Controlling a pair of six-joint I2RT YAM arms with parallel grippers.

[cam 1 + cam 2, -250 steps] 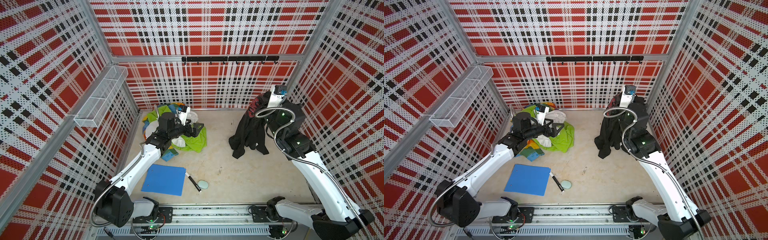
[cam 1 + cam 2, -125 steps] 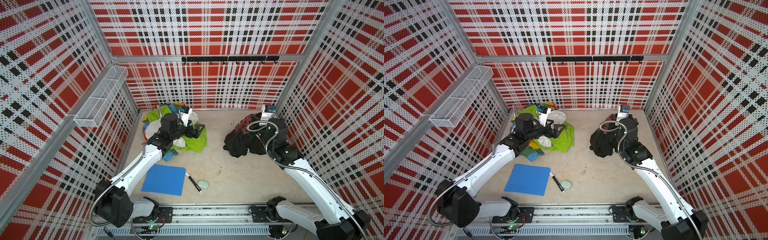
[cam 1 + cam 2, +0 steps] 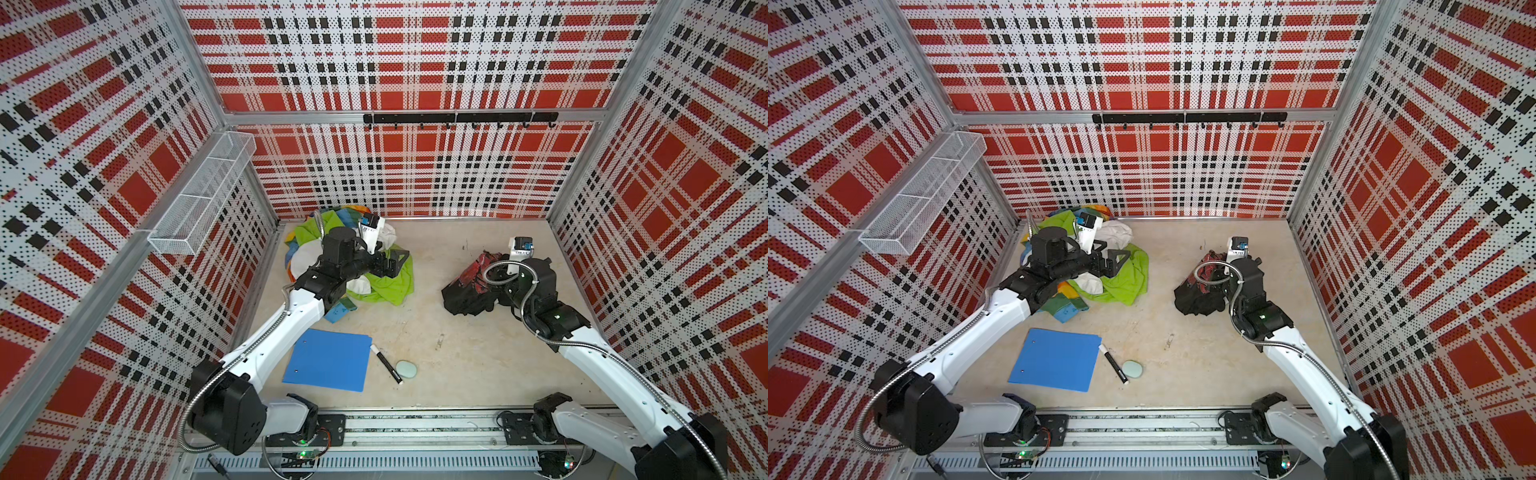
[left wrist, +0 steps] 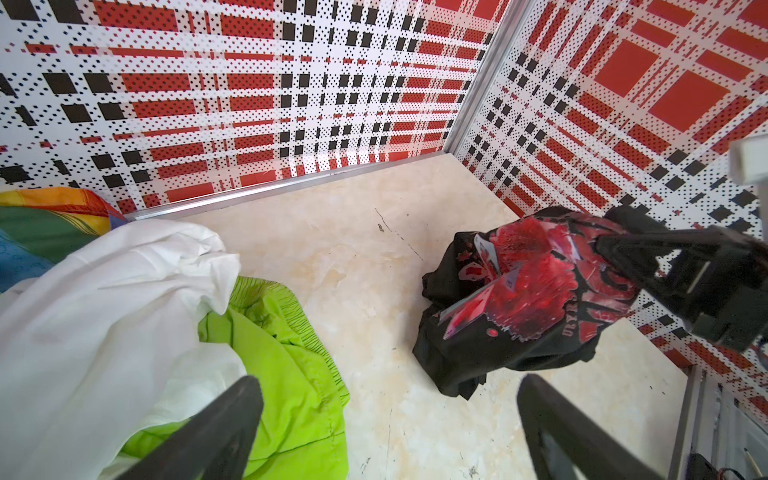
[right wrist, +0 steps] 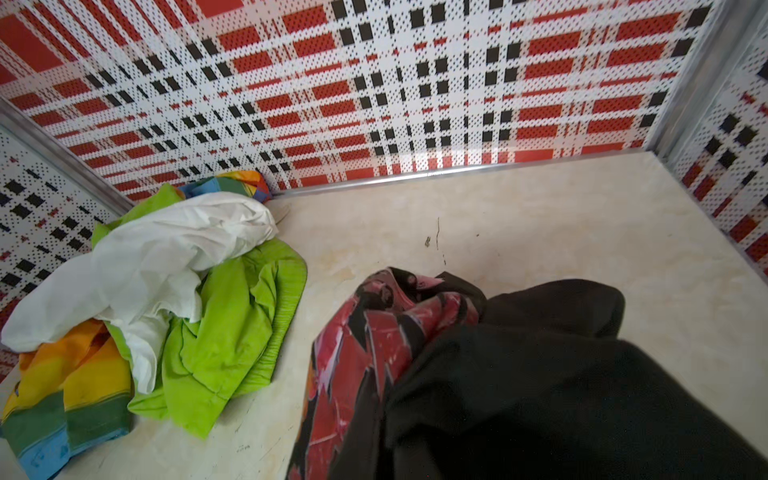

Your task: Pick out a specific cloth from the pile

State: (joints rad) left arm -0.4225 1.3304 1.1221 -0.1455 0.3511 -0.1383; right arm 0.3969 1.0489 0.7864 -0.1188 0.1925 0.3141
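Your right jaws are clenched on the cloth (image 4: 519, 299), whose black folds bunch on the worktop (image 3: 457, 365) at the right side, red print facing up. Your left jaws stand released, holding nothing, over the lime green edge of the pile (image 3: 386, 286), well apart from the cloth. A blue folder (image 3: 328, 359) lies nearer the front

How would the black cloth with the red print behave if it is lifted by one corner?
Probably floppy: the black cloth lies crumpled in loose folds. Lifted, it would likely unfold and hang long, since much fabric is heaped there. Pushed, it may bunch up rather than slide whole on the matte table.
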